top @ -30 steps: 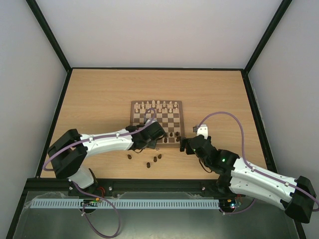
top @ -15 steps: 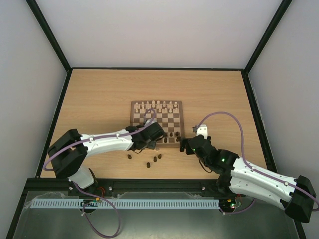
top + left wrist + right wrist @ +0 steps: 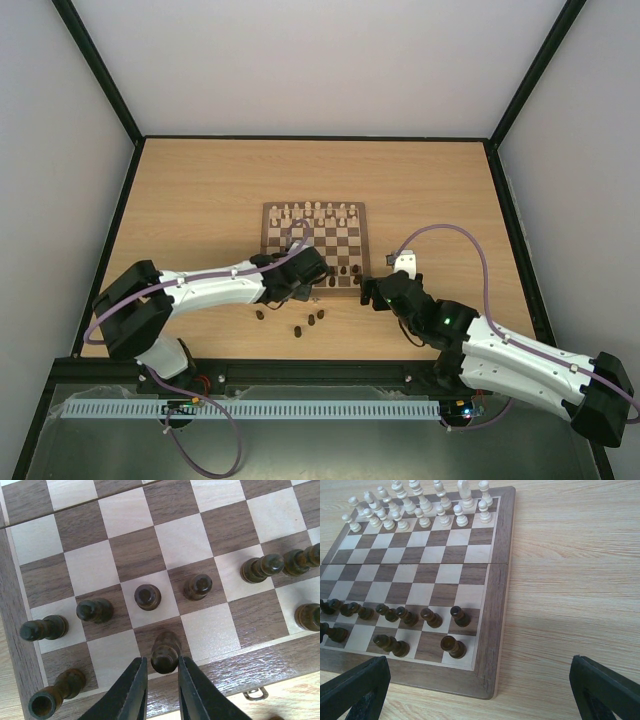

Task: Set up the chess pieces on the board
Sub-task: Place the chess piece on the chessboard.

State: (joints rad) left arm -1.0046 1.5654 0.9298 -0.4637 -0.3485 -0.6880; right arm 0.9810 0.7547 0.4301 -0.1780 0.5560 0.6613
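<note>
Pale wood table (image 3: 200, 190), white walls round it.

Top view: board (image 3: 266, 248) mid-table. Left gripper (image 3: 312, 280) over its near edge, right gripper (image 3: 372, 292) just off near right corner. Few dark chess pieces (image 3: 297, 331) loose on table, near side of board.

Left wrist view: jaws pinched on one dark piece (image 3: 165, 652), upright on near-row dark square.

Right wrist view: fingers (image 3: 355, 690) spread wide, nothing between. Cream pieces (image 3: 420, 505) in far rows, dark ones in near rows.

Reckon these are light, hard, smooth, tippy. Best taken round the head from above, gentle squeeze.
</note>
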